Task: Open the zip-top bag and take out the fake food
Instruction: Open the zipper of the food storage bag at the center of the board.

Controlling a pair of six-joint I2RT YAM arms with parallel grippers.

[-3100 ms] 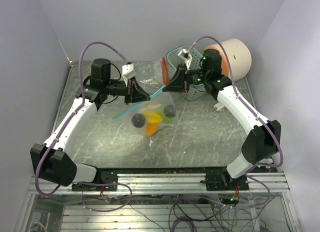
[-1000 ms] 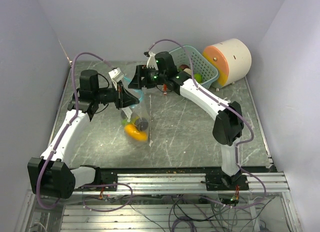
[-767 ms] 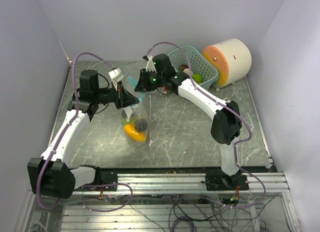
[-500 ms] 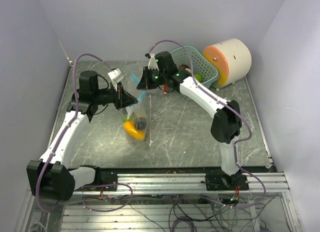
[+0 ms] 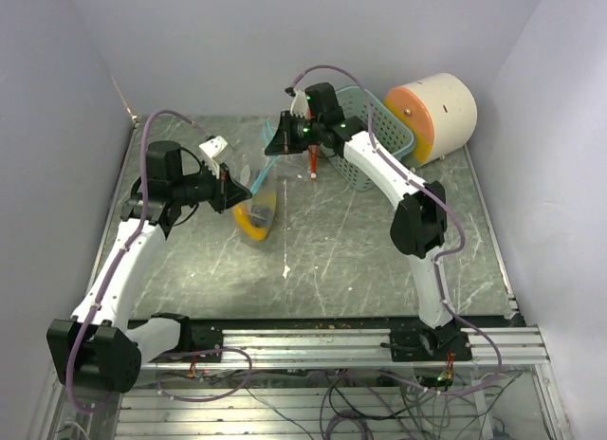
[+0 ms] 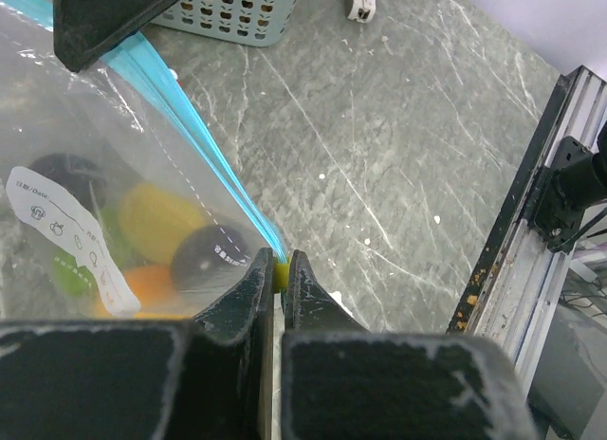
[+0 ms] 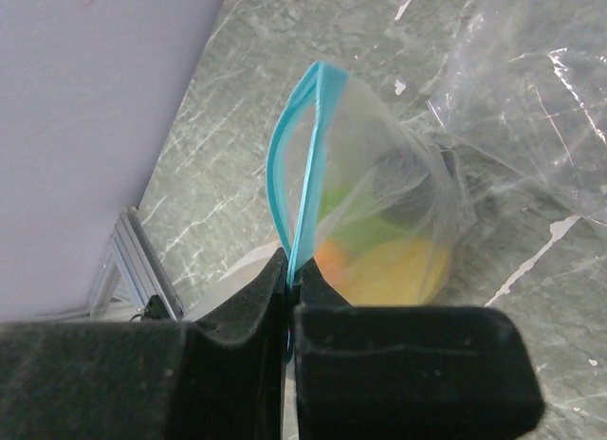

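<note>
- left tool (image 6: 280, 269) clamped on zip-top bag (image 5: 258, 205) corner, near-left of basket (image 5: 379, 141)
- fake food (image 6: 156, 222) all inside bag, left of basket; none removed yet
- right tool (image 7: 289, 274) clamped on blue zip strip (image 7: 303, 155), just left of basket; mouth looks partly parted

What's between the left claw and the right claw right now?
The zip-top bag's blue zip strip, stretched from the left claw to the right claw; the left wrist view shows it best.
</note>
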